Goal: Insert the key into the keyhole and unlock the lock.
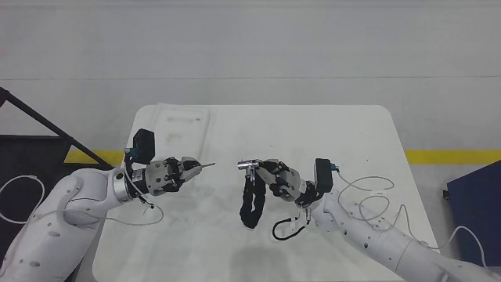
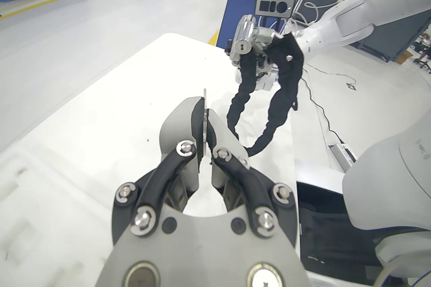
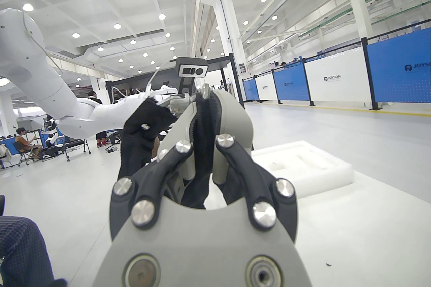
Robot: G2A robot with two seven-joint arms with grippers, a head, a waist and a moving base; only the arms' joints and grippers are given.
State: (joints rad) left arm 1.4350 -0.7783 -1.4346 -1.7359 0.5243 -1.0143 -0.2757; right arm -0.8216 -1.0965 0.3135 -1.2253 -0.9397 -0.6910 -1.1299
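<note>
My left gripper (image 1: 190,170) (image 2: 204,115) is shut on a thin metal key (image 2: 204,123) (image 1: 202,165), whose blade points at the lock. The lock (image 1: 249,164) (image 2: 245,38) is a silver body with a round keyhole (image 2: 241,47) facing the key, and a black fabric-covered cable loop (image 1: 253,202) (image 2: 269,106) hangs from it in the air. My right gripper (image 1: 266,171) (image 3: 205,110) is shut on the lock, held above the table a short gap away from the key tip. In the right wrist view the black sleeve (image 3: 141,130) bulges beside the fingers.
A white foam tray (image 1: 182,125) (image 3: 303,167) with recesses lies at the table's far left part. The white table (image 1: 329,141) has bare surface at the right and back. Loose cables (image 1: 368,196) trail by the right arm.
</note>
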